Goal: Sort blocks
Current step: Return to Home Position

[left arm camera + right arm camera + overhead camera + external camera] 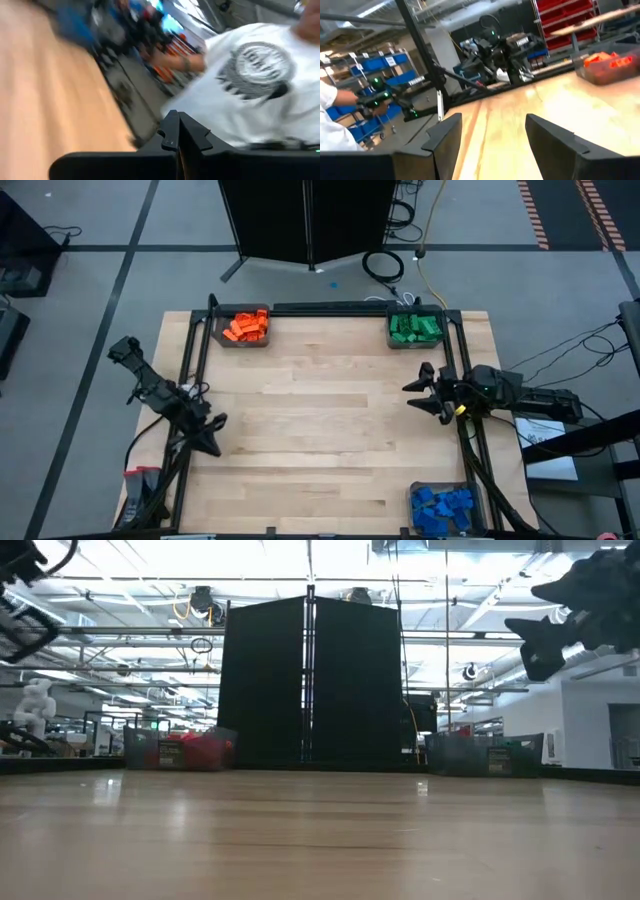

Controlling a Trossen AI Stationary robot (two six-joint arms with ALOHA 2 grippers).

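Note:
The blocks lie sorted by colour in three clear bins. The orange blocks (243, 326) are at the far left corner, the green blocks (414, 328) at the far right corner, and the blue blocks (442, 508) at the near right corner. My left gripper (211, 444) hangs shut over the table's left edge, empty, its fingers (178, 134) closed together. My right gripper (418, 393) is at the right edge, pointing level toward the left. It is open (492, 127), with nothing between its fingers. Neither gripper is near a bin.
A black frame (330, 308) runs along the table's far edge and sides. The wooden tabletop (320, 430) lies between the arms. A black panel (310, 680) stands behind the far edge. A person in a white shirt (260, 75) is beside the table.

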